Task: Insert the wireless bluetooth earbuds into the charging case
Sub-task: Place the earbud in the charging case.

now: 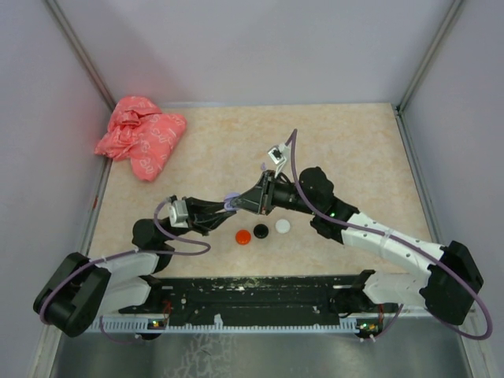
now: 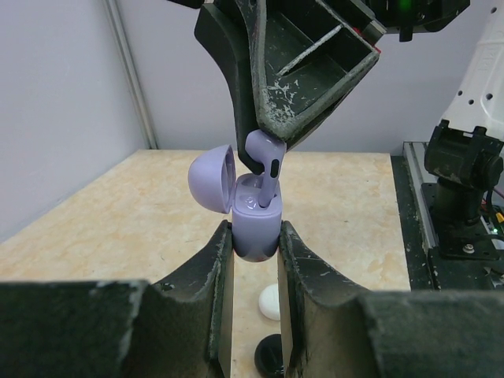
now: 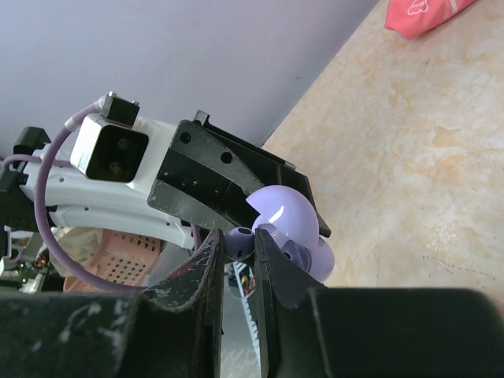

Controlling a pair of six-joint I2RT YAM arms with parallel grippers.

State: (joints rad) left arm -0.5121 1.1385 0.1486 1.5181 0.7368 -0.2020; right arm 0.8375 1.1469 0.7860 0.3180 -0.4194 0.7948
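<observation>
My left gripper is shut on the lilac charging case and holds it upright above the table, its domed lid hinged open to the left. My right gripper comes in from the right, shut on a lilac earbud. In the left wrist view the earbud hangs stem-down, its stem tip at the case's open top. In the top view the two grippers meet at the case near the table's middle. Another earbud lies on the table just behind my right gripper.
Three round discs lie in a row just in front of the grippers: red, black and white. A crumpled pink bag sits at the back left corner. Walls enclose the table on three sides.
</observation>
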